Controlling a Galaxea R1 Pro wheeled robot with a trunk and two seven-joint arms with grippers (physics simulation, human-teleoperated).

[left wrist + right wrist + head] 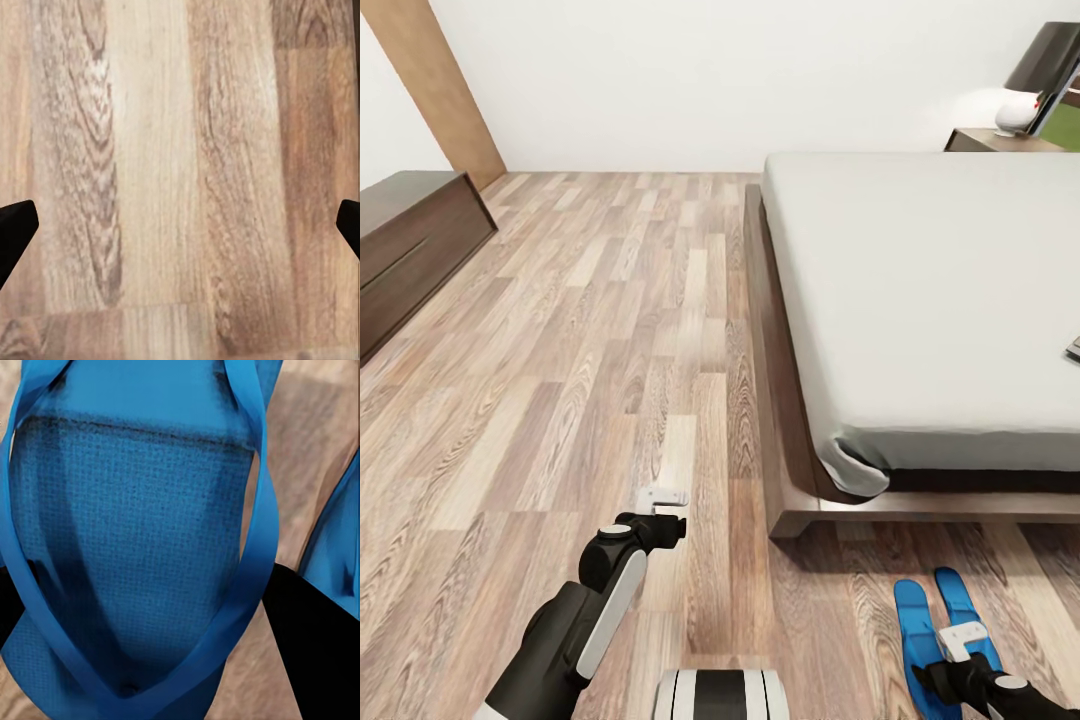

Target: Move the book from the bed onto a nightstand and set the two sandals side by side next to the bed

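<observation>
Plain white walls (710,80), pale wood-plank floor (590,350), long low dark-brown cabinet (410,245) at left wall.

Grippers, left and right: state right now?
Left gripper: open, empty, above the pale wood-plank floor.
Right gripper: over a flat bright-blue sandal; open or shut cannot be told.

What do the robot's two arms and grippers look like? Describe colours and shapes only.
The left arm is glossy black with a white side panel and rounded black joints; the left gripper is a small pale grey-white block. The right gripper is likewise pale grey on a black wrist. Dark fingertips show in the wrist views.
</observation>
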